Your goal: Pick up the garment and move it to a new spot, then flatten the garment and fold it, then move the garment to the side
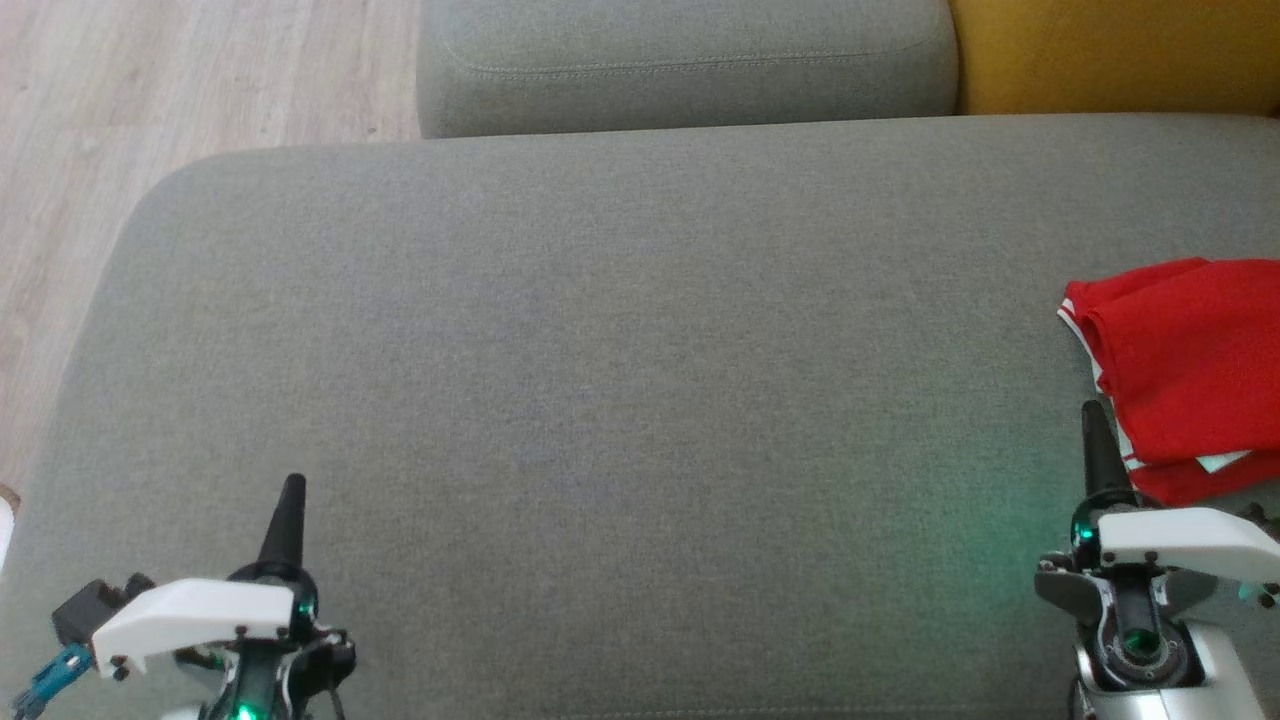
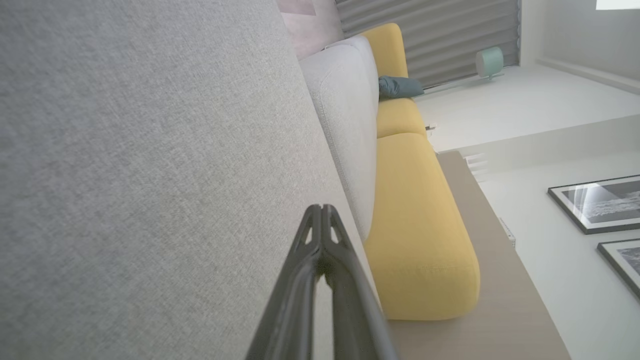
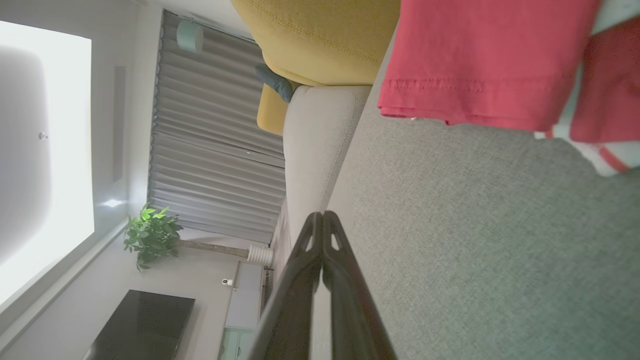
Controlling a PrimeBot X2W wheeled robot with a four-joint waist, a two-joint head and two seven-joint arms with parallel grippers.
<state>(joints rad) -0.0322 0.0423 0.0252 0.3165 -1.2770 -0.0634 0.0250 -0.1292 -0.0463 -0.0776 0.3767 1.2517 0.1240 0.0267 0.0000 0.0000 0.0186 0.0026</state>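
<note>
Garment (image 1: 1190,370), red and folded at three o'clock, seems light and limp, best pinched at its near hem; left gripper (image 1: 294,482) and right gripper (image 1: 1091,408) sit closed, empty.

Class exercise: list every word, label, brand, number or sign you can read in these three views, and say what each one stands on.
None: there is no readable text in any view.
The red garment shows white and red trim but no lettering.
The framed pictures hold greyish images, with no words to make out.
The grey sofa is plain fabric.
</note>
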